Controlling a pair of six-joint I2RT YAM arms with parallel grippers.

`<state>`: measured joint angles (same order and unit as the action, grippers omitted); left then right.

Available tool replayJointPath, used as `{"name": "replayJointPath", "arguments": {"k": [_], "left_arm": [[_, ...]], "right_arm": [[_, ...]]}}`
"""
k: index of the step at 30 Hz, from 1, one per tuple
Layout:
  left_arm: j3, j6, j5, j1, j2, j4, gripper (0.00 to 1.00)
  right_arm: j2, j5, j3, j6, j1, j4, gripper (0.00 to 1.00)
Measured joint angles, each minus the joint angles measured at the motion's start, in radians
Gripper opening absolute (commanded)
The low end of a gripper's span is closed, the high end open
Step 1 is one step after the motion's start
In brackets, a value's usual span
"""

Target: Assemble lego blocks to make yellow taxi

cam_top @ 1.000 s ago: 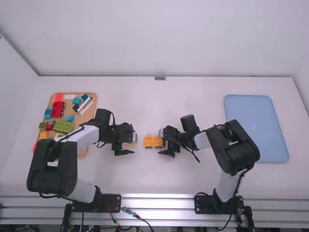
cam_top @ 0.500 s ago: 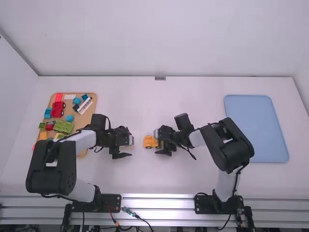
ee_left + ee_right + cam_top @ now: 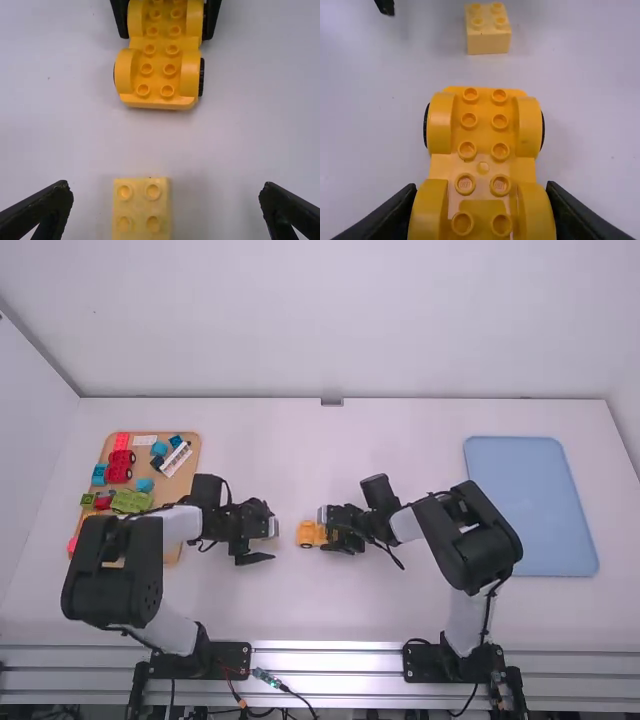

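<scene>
You have a tan tray [image 3: 188,475] of mixed blocks [image 3: 130,502] left in the frame, a blue mat [image 3: 535,502] right—your right arm [image 3: 478,545] between mat and chassis [image 3: 307,534], which is glossy, studded plastic. Your right pincer [image 3: 328,532] pinches it; your left pincer [image 3: 268,532] is spread around the pale, square-cornered brick [image 3: 141,210].

Yellow car base [image 3: 159,75]: 1 end cut off by the left wrist view's top edge; 1 end hidden by the right gripper [image 3: 325,531] in the high view.
Pale yellow block [image 3: 141,210]: cut off by the left wrist view's bottom edge; mostly hidden by the left gripper [image 3: 272,530] in the high view.
Tan tray [image 3: 180,483]: near part hidden behind the left arm [image 3: 112,570].
</scene>
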<state>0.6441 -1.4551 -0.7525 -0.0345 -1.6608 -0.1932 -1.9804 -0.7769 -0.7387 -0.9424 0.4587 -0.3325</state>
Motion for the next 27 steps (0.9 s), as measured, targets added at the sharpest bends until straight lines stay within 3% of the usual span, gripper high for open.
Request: {"name": "replayJointPath", "arguments": {"k": [4, 10, 27], "left_arm": [[0.069, -0.003, -0.011, 0.000, -0.087, -0.063, 1.00], [0.151, -0.048, 0.006, 0.000, -0.116, -0.166, 0.89], [0.106, 0.002, 0.068, 0.000, -0.117, -0.025, 0.68]], "right_arm": [[0.000, -0.001, 0.000, 0.000, 0.000, 0.000, 0.59], [0.000, 0.000, 0.000, 0.000, 0.000, 0.000, 0.59], [0.000, -0.001, 0.000, 0.000, 0.000, 0.000, 0.59]]}}
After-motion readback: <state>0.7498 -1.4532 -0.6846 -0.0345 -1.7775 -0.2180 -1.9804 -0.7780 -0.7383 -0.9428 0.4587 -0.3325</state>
